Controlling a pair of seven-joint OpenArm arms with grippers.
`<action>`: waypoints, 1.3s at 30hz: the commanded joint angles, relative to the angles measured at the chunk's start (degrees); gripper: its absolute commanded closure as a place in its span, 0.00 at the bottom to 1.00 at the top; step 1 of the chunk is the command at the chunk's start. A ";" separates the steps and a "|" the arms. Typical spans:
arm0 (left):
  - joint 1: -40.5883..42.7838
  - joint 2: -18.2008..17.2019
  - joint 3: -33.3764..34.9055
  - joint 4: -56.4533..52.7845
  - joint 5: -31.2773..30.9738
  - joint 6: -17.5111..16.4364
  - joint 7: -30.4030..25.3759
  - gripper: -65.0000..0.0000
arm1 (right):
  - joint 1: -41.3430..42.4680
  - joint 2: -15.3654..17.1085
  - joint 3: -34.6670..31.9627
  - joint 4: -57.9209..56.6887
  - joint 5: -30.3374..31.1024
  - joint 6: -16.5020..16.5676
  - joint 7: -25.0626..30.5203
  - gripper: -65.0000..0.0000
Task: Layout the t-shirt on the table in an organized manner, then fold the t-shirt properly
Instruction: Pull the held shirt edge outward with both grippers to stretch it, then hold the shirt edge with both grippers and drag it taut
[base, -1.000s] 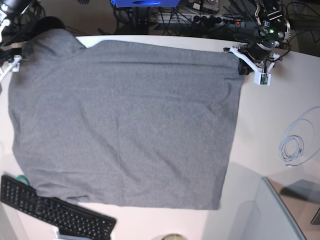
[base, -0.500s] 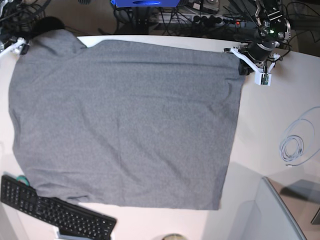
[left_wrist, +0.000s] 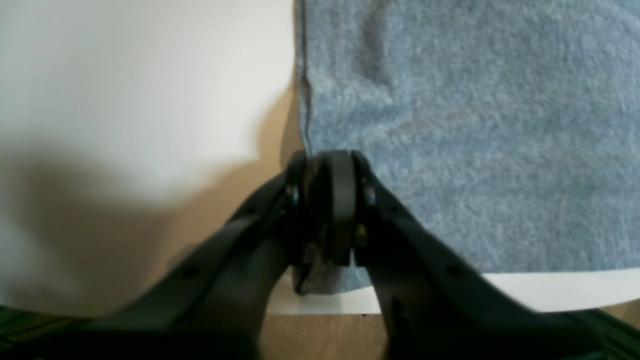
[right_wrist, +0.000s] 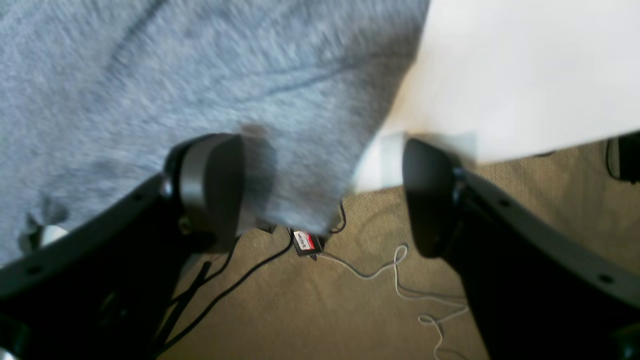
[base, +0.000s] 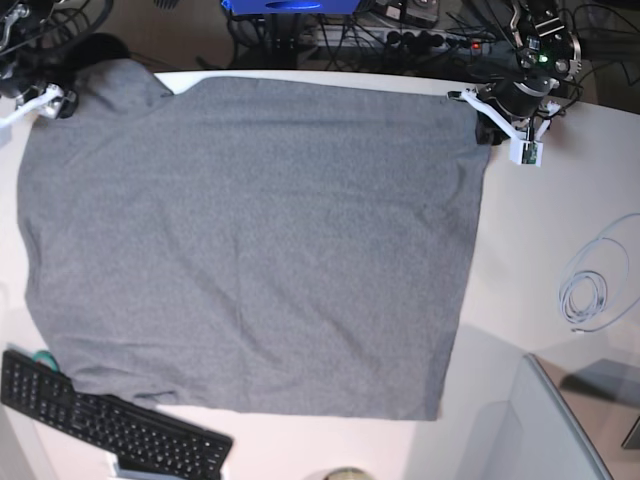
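The t-shirt lies spread flat over the table, its far edge running between the two tools. The left tool sits at one far corner, jaws nearly together with a bit of the hem pinched between them; whether that pinch is firm or already slackening is hard to tell from the blurred wrist view. The right tool stands wide open at the other far corner, holding nothing, cloth draped between its pads.

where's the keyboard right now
In the base view the black keyboard lies at the bottom left corner of the table, just below the t-shirt's lower left edge.
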 joint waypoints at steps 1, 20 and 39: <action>0.53 -0.32 -0.35 1.27 -0.74 -0.11 -0.85 0.87 | 0.01 0.86 0.23 0.89 0.56 0.03 0.82 0.26; 2.20 -0.49 -6.41 1.89 -0.74 -0.38 -0.85 0.42 | -0.43 1.48 -0.04 0.80 0.65 0.03 0.38 0.27; 6.34 -1.20 -6.06 0.83 -11.82 -0.47 -0.85 0.43 | -0.96 -0.02 -0.12 0.80 0.65 0.03 0.38 0.27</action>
